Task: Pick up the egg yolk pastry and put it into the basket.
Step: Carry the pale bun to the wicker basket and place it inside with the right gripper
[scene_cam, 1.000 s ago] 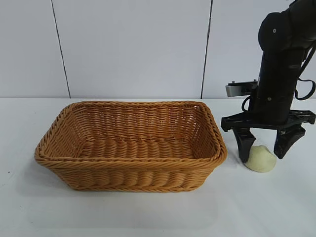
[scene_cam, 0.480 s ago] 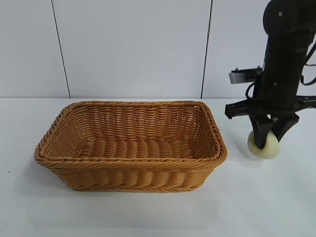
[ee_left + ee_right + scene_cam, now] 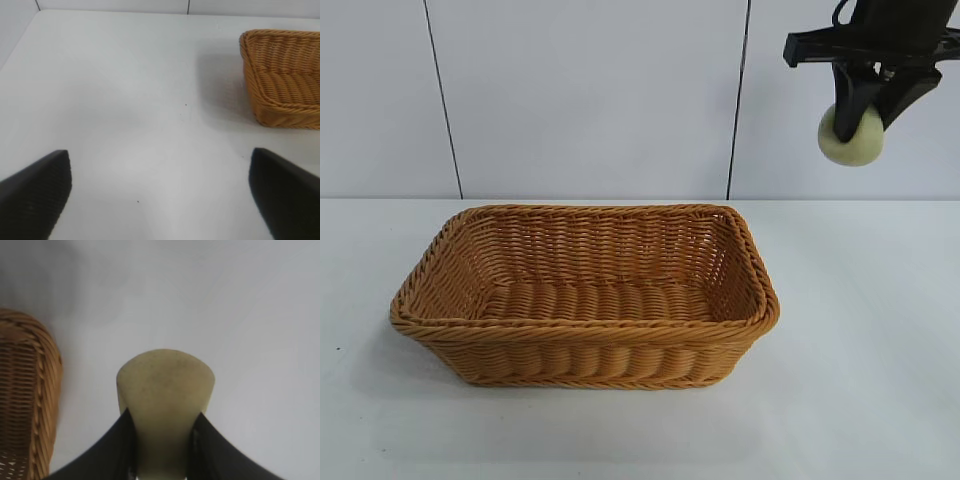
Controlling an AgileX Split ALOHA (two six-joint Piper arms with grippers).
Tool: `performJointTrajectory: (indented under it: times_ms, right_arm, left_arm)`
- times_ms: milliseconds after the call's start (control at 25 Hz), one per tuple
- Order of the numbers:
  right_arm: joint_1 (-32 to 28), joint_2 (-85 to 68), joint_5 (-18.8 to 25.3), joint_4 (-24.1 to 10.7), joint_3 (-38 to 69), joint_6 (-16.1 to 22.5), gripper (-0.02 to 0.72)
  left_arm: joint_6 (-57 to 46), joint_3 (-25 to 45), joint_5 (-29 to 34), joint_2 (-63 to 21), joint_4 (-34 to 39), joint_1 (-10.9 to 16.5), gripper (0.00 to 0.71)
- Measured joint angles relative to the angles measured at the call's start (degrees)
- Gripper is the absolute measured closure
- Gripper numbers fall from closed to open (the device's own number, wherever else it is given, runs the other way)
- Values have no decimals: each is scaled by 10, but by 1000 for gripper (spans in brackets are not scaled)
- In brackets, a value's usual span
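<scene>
The table point(image 3: 860, 400) is white and smooth, and it runs back to a pale wall. One thing sits right on it: a big brown woven basket point(image 3: 585, 350), a bit left of the middle. The basket stands flat on its bottom with its open side up.

no readable text, label, brand, number or sign shows anywhere.

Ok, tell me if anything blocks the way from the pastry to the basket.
Nothing visible does. The right pincer holds the pastry high, right of the basket, whose open top has nothing over it.
</scene>
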Motion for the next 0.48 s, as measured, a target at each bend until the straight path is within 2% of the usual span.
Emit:
performJointTrajectory:
  times_ms: [240,480]
  right_arm:
    - [41,0,2,7,-2,0,501]
    - [152,0,-19,19,-2,3,501]
  left_arm:
    - [0,0,0,0,0,0,18]
    - [0,0,0,0,0,0,18]
